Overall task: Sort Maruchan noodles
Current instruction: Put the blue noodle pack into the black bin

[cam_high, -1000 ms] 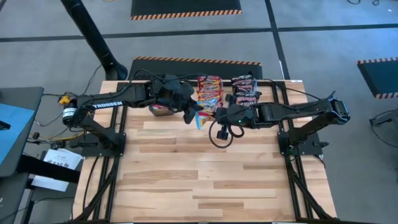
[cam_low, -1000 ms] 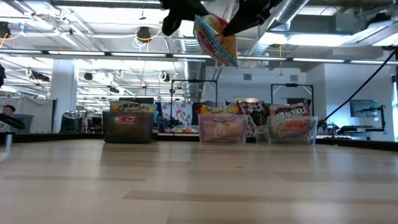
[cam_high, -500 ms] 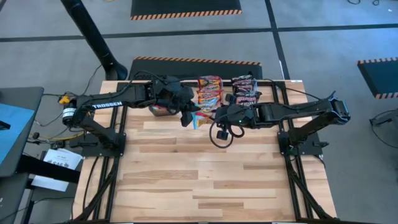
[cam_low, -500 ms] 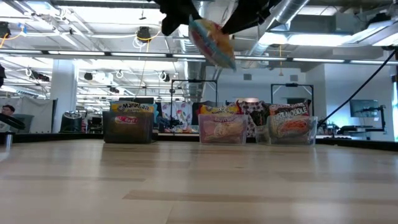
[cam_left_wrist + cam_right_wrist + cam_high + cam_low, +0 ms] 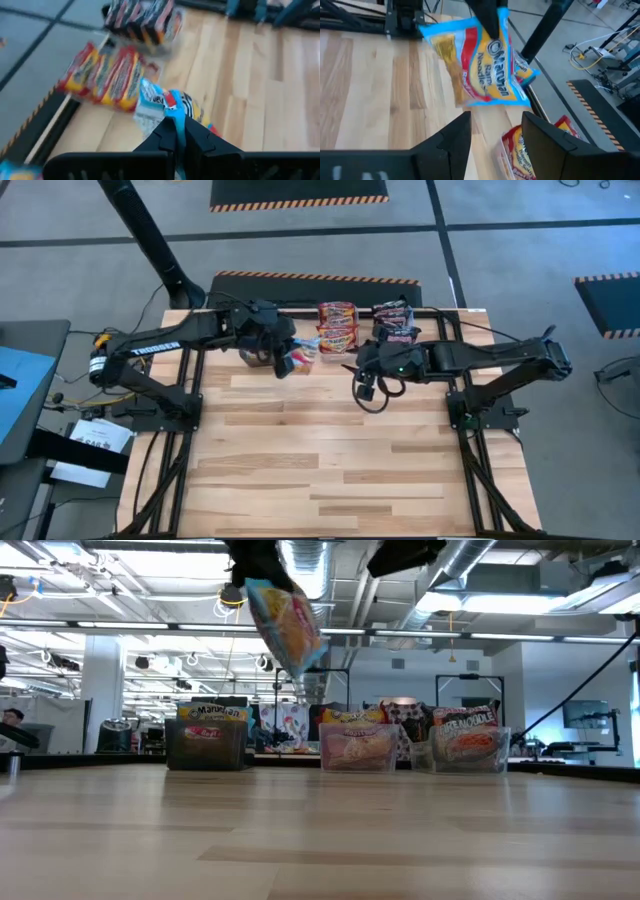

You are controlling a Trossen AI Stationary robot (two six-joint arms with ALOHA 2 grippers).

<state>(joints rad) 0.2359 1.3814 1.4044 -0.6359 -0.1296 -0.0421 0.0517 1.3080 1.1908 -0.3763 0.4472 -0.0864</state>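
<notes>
Ramen packets fill three bins along the far edge of our wooden table [image 5: 330,450]. Our left gripper [image 5: 281,363] hangs above the table near the leftmost bin, its fingers pinched tight on the edge of one light blue and yellow noodle packet [image 5: 285,625], which dangles in the air, tilted, well clear of the wood. From our left wrist we see the same packet [image 5: 167,107] caught between the two dark fingertips [image 5: 167,134]. Our right gripper [image 5: 365,388] sits apart from the packet, toward the middle of the table's far half, with its fingers half open and nothing between them; from our right wrist we look past those parted fingers [image 5: 445,145] at the packet [image 5: 482,62] hanging ahead. At table height we see the dark bin [image 5: 208,745] on the left holding blue and yellow packets, the clear middle bin [image 5: 357,747] with red and orange packets [image 5: 338,326], and the clear right bin [image 5: 470,748] with black and red packets [image 5: 394,322].
</notes>
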